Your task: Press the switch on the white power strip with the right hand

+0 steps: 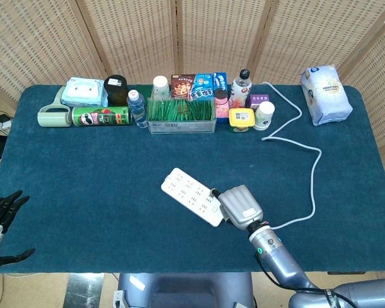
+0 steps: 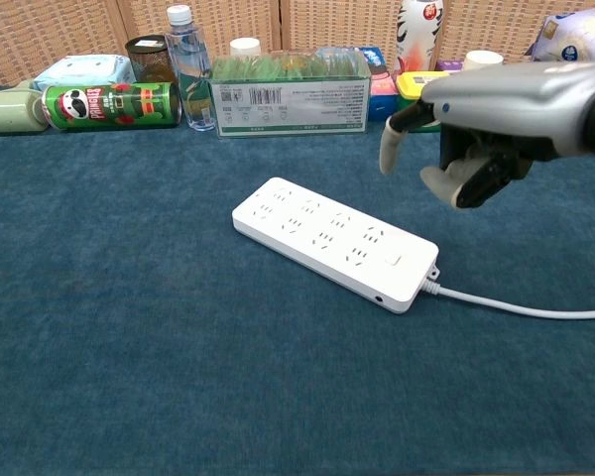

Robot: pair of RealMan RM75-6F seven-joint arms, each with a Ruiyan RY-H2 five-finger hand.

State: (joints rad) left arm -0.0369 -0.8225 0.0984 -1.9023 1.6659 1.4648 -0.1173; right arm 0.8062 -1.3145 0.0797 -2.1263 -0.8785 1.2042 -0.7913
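Observation:
The white power strip (image 1: 191, 196) (image 2: 327, 238) lies diagonally on the blue tablecloth near the front middle. Its small switch (image 2: 395, 261) sits at the cable end, and the white cable (image 1: 314, 173) (image 2: 516, 305) runs off to the right. My right hand (image 1: 242, 205) (image 2: 496, 119) hovers above that cable end, apart from the strip, with most fingers curled in and one finger pointing down. It holds nothing. My left hand (image 1: 3, 212) hovers at the table's front left edge with its fingers spread and empty; the chest view does not show it.
A row of items lines the back: tissue pack (image 1: 83, 92), green crisp can (image 1: 101, 116) (image 2: 104, 104) lying down, water bottle (image 1: 137, 108) (image 2: 186, 69), clear box of green sticks (image 1: 181, 114) (image 2: 288, 94), paper cup (image 1: 264, 115). A white bag (image 1: 326, 94) stands back right.

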